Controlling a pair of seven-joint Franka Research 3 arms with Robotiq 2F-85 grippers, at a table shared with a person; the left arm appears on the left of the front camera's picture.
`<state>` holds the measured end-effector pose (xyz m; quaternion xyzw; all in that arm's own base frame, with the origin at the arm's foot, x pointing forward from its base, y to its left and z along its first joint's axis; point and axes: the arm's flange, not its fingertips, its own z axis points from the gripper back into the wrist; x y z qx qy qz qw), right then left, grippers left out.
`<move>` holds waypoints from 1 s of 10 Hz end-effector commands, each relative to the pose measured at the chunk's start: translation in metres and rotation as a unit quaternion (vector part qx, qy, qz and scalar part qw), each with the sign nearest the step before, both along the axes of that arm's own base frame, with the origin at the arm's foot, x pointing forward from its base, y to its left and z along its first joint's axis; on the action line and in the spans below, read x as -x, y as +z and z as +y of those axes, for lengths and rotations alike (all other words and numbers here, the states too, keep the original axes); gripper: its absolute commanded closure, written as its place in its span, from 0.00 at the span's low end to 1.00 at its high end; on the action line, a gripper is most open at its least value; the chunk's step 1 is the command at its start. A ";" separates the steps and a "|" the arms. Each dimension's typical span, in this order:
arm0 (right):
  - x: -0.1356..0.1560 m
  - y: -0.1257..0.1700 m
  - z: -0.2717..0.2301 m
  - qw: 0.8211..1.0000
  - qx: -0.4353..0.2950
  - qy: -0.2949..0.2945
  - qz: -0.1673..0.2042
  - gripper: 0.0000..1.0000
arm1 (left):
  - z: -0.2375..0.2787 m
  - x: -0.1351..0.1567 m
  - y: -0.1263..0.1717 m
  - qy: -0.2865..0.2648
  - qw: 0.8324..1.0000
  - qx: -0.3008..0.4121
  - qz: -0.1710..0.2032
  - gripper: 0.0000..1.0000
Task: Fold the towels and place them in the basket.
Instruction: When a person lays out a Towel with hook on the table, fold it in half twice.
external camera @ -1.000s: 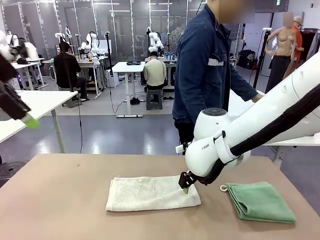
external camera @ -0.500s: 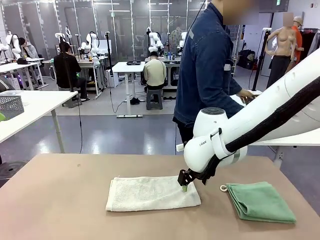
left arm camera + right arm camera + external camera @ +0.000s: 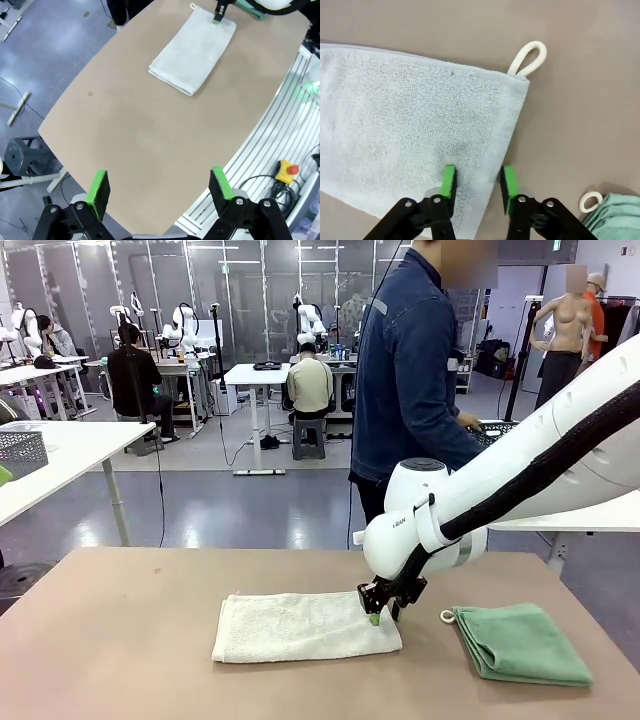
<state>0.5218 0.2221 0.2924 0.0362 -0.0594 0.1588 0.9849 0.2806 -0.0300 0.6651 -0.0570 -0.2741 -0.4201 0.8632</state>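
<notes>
Two towels (one cream, one green), two grippers

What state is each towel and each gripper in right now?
cream-white towel: folded flat on the table, right edge between the right gripper's jaws.
green towel: folded, lying untouched.
right gripper: closing on the cream-white towel's edge.
left gripper: open, empty, above the table.
</notes>
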 end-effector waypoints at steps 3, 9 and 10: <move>-0.001 -0.009 0.011 0.999 -0.009 -0.023 0.028 1.00 | 0.001 -0.002 0.000 0.003 1.000 0.003 -0.001 0.00; 0.001 0.002 0.010 1.000 -0.017 -0.016 0.019 1.00 | 0.001 -0.002 0.000 0.003 1.000 0.003 -0.001 0.00; 0.001 0.002 0.010 1.000 -0.017 -0.016 0.019 1.00 | 0.001 -0.002 0.000 0.003 1.000 0.003 -0.001 0.00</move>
